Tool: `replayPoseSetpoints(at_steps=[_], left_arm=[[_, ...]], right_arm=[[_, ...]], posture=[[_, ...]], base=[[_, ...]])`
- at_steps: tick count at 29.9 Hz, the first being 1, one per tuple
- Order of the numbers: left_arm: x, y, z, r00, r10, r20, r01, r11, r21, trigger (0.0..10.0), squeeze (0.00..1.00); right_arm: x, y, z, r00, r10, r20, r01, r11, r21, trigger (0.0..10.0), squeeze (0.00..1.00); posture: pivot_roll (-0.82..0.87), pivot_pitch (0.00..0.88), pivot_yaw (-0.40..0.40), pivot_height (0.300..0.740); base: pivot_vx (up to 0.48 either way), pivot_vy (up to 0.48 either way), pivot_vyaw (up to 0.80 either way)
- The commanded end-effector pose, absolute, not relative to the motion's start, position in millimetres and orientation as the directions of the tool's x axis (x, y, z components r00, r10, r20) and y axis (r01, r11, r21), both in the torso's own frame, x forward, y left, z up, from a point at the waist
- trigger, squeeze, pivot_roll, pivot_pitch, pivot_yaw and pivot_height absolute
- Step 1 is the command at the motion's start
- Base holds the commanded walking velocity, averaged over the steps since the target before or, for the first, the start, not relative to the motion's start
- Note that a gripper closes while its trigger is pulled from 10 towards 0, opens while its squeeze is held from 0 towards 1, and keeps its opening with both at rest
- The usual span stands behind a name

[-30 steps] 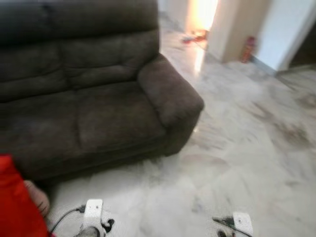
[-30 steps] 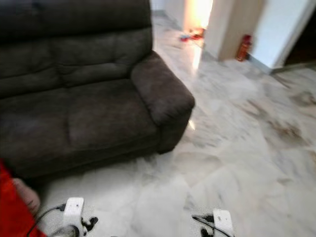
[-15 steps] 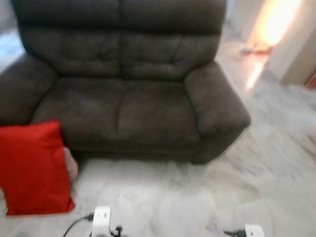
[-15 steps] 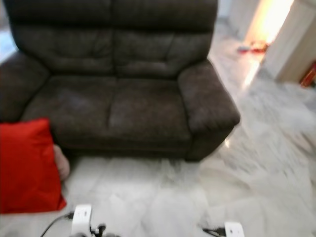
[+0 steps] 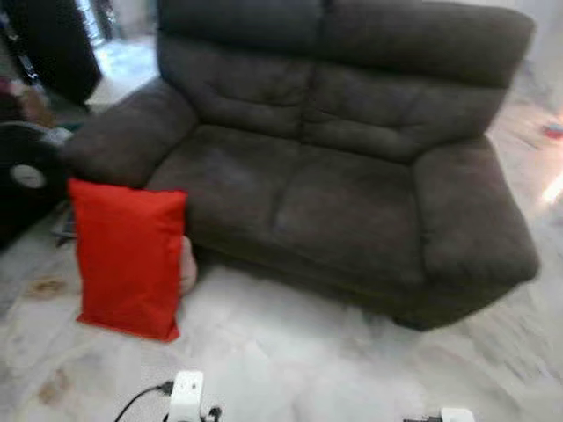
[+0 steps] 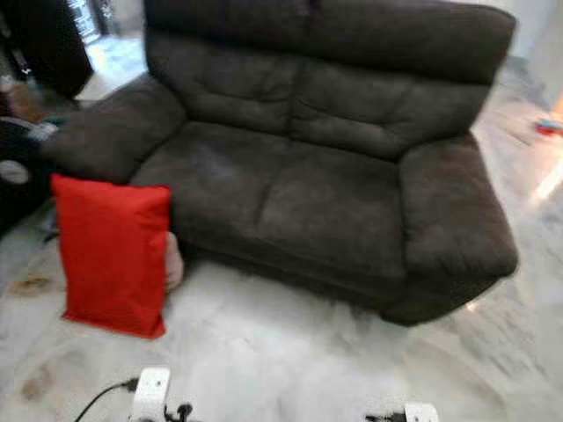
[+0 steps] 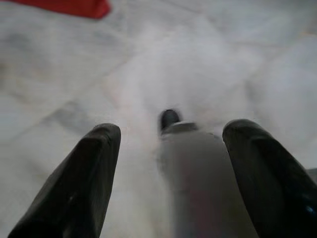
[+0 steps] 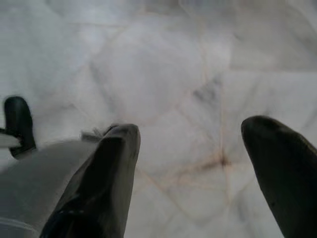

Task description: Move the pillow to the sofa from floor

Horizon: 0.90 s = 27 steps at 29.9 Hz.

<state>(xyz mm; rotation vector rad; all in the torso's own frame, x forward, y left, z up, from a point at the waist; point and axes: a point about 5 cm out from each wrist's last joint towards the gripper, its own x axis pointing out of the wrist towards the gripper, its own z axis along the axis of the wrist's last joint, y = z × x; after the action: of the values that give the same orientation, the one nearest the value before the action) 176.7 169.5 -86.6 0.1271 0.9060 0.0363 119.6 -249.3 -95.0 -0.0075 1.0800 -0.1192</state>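
The red pillow [image 5: 128,258] is standing upright on the marble floor [image 5: 290,360], leaning against the dark brown sofa [image 5: 334,176] below its armrest (something pinkish is peeking out behind it). The left hand [image 7: 166,173] and right hand [image 8: 198,168] are hanging low over the floor, fingers spread wide, holding nothing.
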Motion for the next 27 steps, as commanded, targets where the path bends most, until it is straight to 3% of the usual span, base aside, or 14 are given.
replayPoseSetpoints(at_steps=[1, 7, 11, 15, 18, 19, 20, 23, 27], left_arm=[[163.2, 170.0, -92.7, 0.586, 0.126, -0.801, 0.013, 0.986, 0.165, 10.0, 0.00], [168.7, 181.9, -88.5, 0.615, 0.160, -0.772, 0.013, 0.977, 0.212, 10.0, 0.00], [173.7, 206.1, -81.9, 0.634, 0.271, -0.724, -0.054, 0.950, 0.307, 10.0, 0.00], [184.1, 218.9, -68.8, 0.738, 0.304, -0.602, -0.094, 0.930, 0.355, 10.0, 0.00], [197.6, 224.6, -54.7, 0.826, 0.258, -0.501, -0.070, 0.929, 0.363, 10.0, 0.00], [218.1, 232.7, -26.8, 0.923, 0.197, -0.330, -0.067, 0.928, 0.368, 10.0, 0.00], [223.8, 233.1, -17.1, 0.946, 0.172, -0.274, -0.061, 0.927, 0.370, 10.0, 0.00], [231.8, 214.7, 6.8, 0.992, 0.042, -0.115, 0.014, 0.897, 0.442, 10.0, 0.00], [234.9, 199.9, 26.4, 1.000, 0.004, 0.013, -0.009, 0.891, 0.454, 10.0, 0.00]], right_arm=[[109.9, -252.7, -97.0, 0.441, -0.115, -0.890, 0.108, 0.991, -0.074, 10.0, 0.00], [113.3, -244.3, -98.6, 0.447, -0.117, -0.887, 0.132, 0.989, -0.064, 10.0, 0.00], [120.4, -225.7, -101.0, 0.462, -0.075, -0.884, 0.116, 0.993, -0.024, 10.0, 0.00], [125.9, -214.9, -101.3, 0.489, -0.075, -0.869, 0.152, 0.988, 0.001, 10.0, 0.00], [128.8, -211.6, -100.9, 0.500, -0.081, -0.862, 0.172, 0.985, 0.007, 10.0, 0.00], [130.1, -210.4, -100.8, 0.500, -0.083, -0.862, 0.173, 0.985, 0.006, 10.0, 0.00], [130.4, -210.0, -100.8, 0.499, -0.083, -0.863, 0.172, 0.985, 0.005, 10.0, 0.00], [130.8, -210.1, -100.9, 0.492, -0.086, -0.866, 0.175, 0.984, 0.001, 10.0, 0.00], [130.5, -213.1, -100.5, 0.489, -0.094, -0.867, 0.183, 0.983, -0.003, 10.0, 0.00]], posture=[[0.14, 0.017, -0.077, 0.740], [0.20, 0.023, -0.052, 0.740], [0.18, 0.015, -0.019, 0.740], [0.16, 0.016, 0.023, 0.740], [0.17, 0.025, 0.041, 0.740], [0.18, 0.028, 0.044, 0.740], [0.18, 0.028, 0.044, 0.740], [0.17, 0.031, 0.040, 0.740], [0.16, 0.033, 0.026, 0.740]], base=[[0.000, 0.000, 0.00], [0.000, 0.000, 0.00], [0.000, 0.000, 0.00], [0.000, 0.000, 0.00], [0.000, 0.000, 0.00], [0.000, 0.000, 0.00], [0.000, 0.000, 0.00], [0.000, 0.000, 0.00], [0.000, 0.000, 0.00]])
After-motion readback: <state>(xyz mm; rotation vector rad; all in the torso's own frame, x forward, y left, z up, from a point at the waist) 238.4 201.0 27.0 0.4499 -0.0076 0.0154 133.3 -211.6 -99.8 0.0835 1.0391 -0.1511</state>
